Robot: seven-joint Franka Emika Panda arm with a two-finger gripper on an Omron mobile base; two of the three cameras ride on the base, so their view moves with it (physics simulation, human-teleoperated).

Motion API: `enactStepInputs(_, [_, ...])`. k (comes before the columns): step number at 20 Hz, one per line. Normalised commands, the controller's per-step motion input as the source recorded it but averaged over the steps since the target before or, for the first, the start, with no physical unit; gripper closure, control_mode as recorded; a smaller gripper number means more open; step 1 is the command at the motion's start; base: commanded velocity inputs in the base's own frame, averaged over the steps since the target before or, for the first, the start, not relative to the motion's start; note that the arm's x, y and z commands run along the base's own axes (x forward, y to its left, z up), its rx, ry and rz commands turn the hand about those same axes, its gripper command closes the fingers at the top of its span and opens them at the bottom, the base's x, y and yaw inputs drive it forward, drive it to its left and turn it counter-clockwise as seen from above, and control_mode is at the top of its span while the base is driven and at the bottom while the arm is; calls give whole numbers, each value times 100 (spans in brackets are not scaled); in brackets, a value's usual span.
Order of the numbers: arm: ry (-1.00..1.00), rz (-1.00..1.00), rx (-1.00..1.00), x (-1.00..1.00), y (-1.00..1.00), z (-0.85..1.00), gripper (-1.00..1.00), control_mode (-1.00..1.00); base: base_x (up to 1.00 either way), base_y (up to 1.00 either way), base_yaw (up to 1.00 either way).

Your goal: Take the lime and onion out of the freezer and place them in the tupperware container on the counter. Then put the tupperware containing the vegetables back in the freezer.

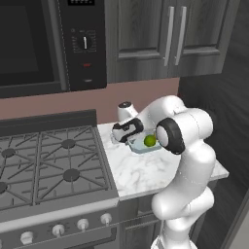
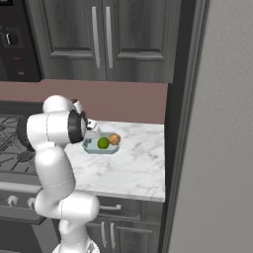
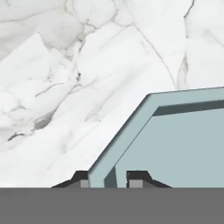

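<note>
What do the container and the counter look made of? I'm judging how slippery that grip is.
Container: probably plastic, pale blue-grey, smooth and matte, with a thin wall and flat rim. Counter: looks like polished white marble with grey veins. The gripper is shut on the container's rim.

surface [image 2: 128,170]: white marble with grey veins, set between the stove [image 1: 48,165] and the tall grey freezer [image 2: 217,148]
on it: pale blue-grey tupperware container [image 2: 94,147], near the back wall, resting flat
in the container: lime [image 2: 103,143] and onion [image 2: 114,139], side by side, touching
</note>
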Motion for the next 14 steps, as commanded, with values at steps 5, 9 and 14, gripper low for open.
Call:
enactStepInputs(5, [-6,0,-1,-48,0,42,100,-100,0,0,0])
enactStepInputs(9, [-2,0,-5,-30,0,43,100,-100,0,0,0])
enactStepInputs(14, [0,11,-13,-1,0,51,100,-100,0,0,0])
